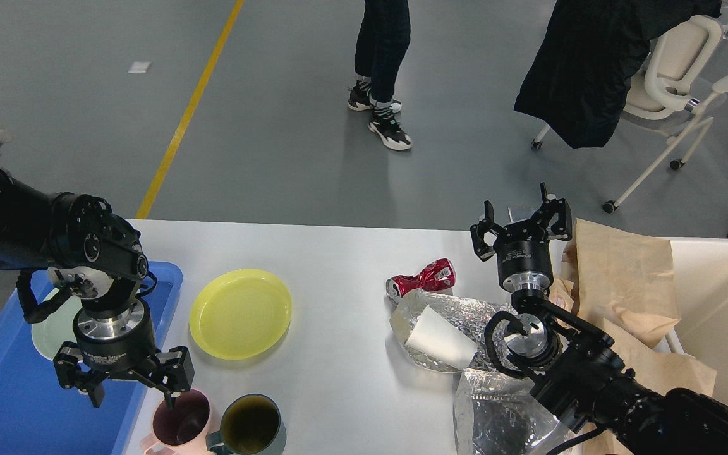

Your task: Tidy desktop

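Mugs sit at the white table's [339,265] near edge; the pink mug [177,424] lies directly under my left gripper [130,382], jaws spread and empty. My right gripper [522,218], also spread, hovers by the crushed can [421,281].

no legible text, print on crushed red can [422,280] unreadable

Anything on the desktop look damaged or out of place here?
Yes. A crushed red can lies on its side mid-desktop, beside crumpled foil wrappers around a white paper cup. The yellow plate looks fine.
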Controlling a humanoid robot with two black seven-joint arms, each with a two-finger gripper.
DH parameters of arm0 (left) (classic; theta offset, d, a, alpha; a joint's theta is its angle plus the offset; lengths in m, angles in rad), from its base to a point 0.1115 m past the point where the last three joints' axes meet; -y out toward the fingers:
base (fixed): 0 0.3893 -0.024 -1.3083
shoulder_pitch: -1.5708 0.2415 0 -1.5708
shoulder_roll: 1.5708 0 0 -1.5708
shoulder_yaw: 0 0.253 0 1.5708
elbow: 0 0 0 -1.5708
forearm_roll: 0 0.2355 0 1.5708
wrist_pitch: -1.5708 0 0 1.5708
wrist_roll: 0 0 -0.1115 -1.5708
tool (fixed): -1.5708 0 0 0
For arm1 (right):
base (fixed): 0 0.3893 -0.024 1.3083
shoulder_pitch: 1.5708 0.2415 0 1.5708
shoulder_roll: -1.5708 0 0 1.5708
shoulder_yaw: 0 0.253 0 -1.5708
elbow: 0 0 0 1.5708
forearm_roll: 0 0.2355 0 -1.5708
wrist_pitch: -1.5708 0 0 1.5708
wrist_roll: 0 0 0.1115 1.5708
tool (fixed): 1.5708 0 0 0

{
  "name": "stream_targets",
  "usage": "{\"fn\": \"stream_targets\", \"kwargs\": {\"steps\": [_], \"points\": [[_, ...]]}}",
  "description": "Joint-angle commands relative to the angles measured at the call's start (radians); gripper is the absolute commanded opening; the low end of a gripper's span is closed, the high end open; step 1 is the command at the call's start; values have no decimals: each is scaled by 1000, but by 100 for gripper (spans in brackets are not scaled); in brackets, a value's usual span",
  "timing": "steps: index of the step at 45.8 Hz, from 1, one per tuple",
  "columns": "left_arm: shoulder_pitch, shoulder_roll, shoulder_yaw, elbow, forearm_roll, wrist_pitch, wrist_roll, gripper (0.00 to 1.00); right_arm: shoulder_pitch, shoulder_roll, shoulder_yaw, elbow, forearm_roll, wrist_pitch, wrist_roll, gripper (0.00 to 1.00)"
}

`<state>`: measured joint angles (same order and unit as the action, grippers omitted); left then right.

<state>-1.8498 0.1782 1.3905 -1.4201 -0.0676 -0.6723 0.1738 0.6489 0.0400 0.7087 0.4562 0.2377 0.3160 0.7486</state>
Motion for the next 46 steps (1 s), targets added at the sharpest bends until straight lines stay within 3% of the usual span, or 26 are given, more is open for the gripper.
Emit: {"fn": "stream_targets", "kwargs": {"steps": [1,9,46], "points": [[-55,4,-2,32,0,16,-5,97,0,0,0,-1,0,0,0,100],[-52,4,-4,122,0,16,-8,97,0,0,0,-1,0,0,0,100],[-20,-2,-11,125,0,16,-8,97,0,1,0,7,0,0,0,100]]}}
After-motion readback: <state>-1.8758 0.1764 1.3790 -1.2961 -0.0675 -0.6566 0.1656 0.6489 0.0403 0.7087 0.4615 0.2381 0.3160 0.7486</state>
